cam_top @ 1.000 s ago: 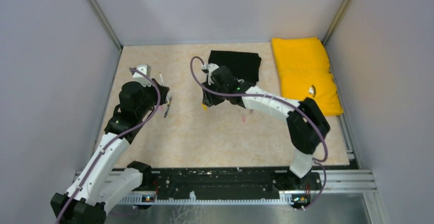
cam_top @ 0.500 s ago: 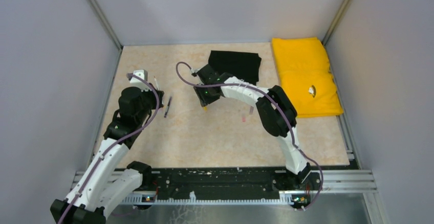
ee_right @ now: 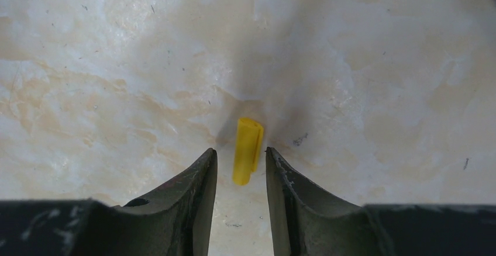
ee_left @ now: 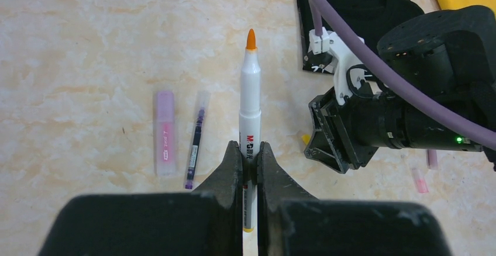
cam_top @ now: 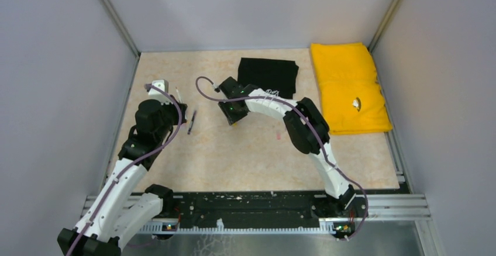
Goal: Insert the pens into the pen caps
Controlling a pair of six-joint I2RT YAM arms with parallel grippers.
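Yellow cap (ee_right: pixel 248 151) lying flat on the worktop (cam_top: pixel 234 156) is the thing to watch. Over the last second the right arm swung left and folded in, so the right pincer (ee_right: pixel 240 155) now sits right over it. Its jaws are spread with the cap between them, nearly touching on one side and a small gap on the other. Not pinched yet, as far as I can tell.

Left pincer (ee_left: pixel 250 151) has barely shifted. It's pressed together on the white pen (ee_left: pixel 250 101), orange tip pointing far, over the left part of the worktop. Pink pen (ee_left: pixel 164 132) and purple pen (ee_left: pixel 196 142) lie side by side just left of it, untouched.

My read: grabbing the cap is the step in hand, then lifting it to meet that orange tip. It's tiny and lying down, so it could skid or twist when the jaws close.
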